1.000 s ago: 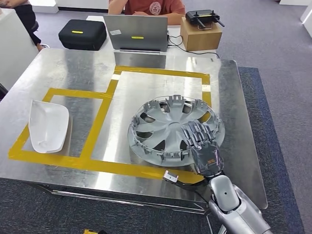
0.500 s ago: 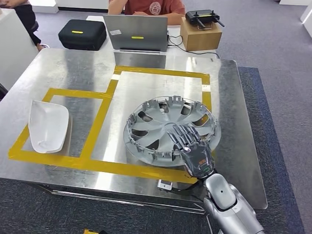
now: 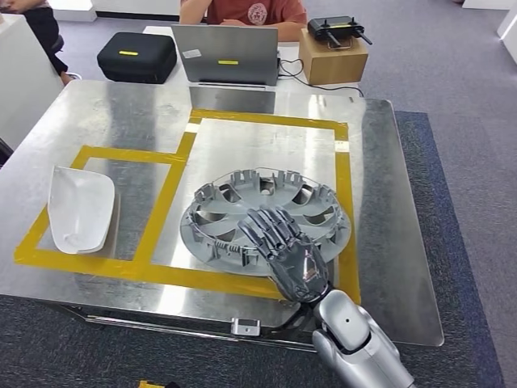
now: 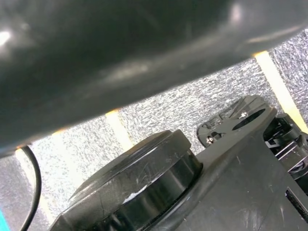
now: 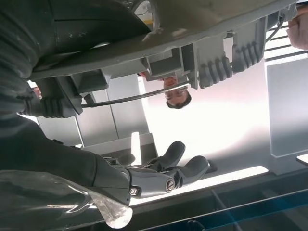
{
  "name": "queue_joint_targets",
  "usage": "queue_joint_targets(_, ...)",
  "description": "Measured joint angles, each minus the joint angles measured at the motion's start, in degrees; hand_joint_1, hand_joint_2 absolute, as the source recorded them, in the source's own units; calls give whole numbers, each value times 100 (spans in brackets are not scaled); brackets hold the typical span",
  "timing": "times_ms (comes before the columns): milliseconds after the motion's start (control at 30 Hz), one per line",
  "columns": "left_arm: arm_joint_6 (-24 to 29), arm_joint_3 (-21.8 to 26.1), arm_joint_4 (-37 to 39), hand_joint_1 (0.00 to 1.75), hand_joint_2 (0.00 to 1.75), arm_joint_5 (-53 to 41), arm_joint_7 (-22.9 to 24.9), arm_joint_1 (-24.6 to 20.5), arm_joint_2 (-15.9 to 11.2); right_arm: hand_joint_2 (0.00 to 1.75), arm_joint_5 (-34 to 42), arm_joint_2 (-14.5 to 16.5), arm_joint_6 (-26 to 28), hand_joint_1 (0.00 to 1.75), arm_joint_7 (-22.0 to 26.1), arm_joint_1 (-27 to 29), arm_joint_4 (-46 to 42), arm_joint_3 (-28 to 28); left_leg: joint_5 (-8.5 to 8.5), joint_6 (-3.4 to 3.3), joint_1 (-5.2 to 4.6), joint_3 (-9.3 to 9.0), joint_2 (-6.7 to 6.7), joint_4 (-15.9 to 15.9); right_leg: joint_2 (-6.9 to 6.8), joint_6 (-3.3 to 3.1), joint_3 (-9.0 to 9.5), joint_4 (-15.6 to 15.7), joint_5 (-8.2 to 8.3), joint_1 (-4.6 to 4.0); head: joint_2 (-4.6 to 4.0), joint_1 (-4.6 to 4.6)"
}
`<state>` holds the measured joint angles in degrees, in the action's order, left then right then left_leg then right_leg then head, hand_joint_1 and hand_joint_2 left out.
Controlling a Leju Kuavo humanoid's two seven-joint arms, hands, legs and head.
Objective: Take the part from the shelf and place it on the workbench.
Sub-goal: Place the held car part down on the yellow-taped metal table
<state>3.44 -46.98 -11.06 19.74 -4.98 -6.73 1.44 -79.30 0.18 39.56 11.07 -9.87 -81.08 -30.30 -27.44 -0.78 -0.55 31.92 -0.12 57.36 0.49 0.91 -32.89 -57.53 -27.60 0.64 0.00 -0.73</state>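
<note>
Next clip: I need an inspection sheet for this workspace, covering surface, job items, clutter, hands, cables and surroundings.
Surface: metal workbench marked with yellow tape boxes.
Job's things: grey hubcap inside the larger box, near edge gripped.
Clutter: white cover in the smaller box.
Hands: right robot hand grips the hubcap rim, fingers on top; left robot hand not seen.
Cables: black wire by the cardboard box.
Surroundings: person behind a laptop, black case, grey carpet.
</note>
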Motion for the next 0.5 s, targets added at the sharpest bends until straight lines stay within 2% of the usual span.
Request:
queue_joint_targets(300, -15, 37, 0, 0, 0, -3, 1, 1, 1, 175, 390, 59, 0, 0, 431, -3, -85, -156, 0, 0, 0, 0, 0, 0, 0, 0, -1, 0, 1, 0, 0, 1)
queue_joint_targets(500, -35, 104, 0, 0, 0, -4, 0, 3, 3, 175, 414, 61, 0, 0, 361, -31, -168, -347, 0, 0, 2, 0, 0, 0, 0, 0, -1, 0, 1, 0, 0, 1)
